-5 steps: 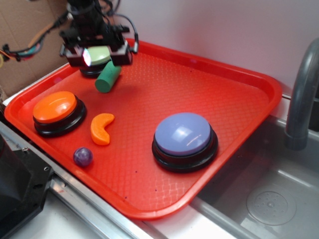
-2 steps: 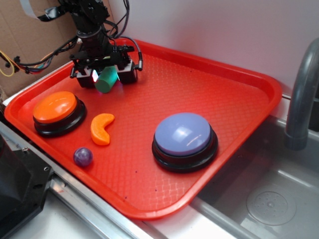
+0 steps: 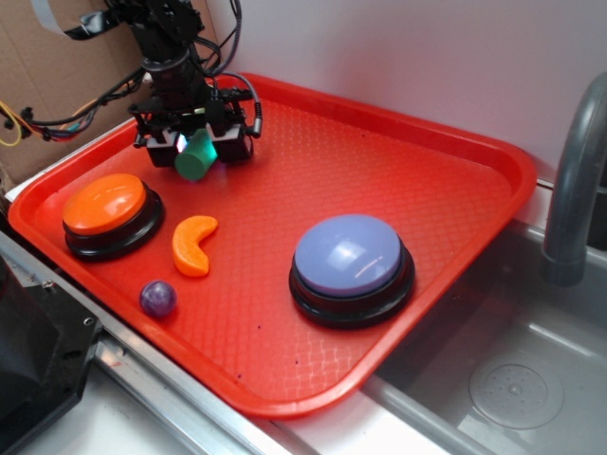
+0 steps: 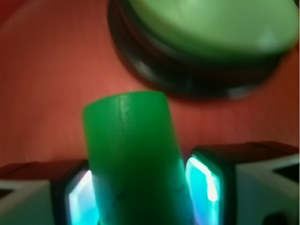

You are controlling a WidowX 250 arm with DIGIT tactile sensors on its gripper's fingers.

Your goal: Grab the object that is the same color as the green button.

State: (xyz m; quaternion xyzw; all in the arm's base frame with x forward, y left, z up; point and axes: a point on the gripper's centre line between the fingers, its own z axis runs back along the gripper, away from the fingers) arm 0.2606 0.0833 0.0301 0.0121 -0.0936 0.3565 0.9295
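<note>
Already green cylinder (image 4: 133, 159) was flanked by gripper (image 3: 194, 152) fingers (image 4: 206, 185) at tray's (image 3: 455, 180) far-left corner, jaws narrow; firm contact not confirmed. Long axis pointed toward green button (image 4: 211, 23) just ahead.

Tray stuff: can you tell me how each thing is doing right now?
gripper: down low, fingers on both sides of the green cylinder.
green cylinder: between the fingers.
green button: just behind the cylinder.
orange button: untouched.
purple button: untouched.
orange slice: lying flat.
purple ball: resting on the tray.
</note>
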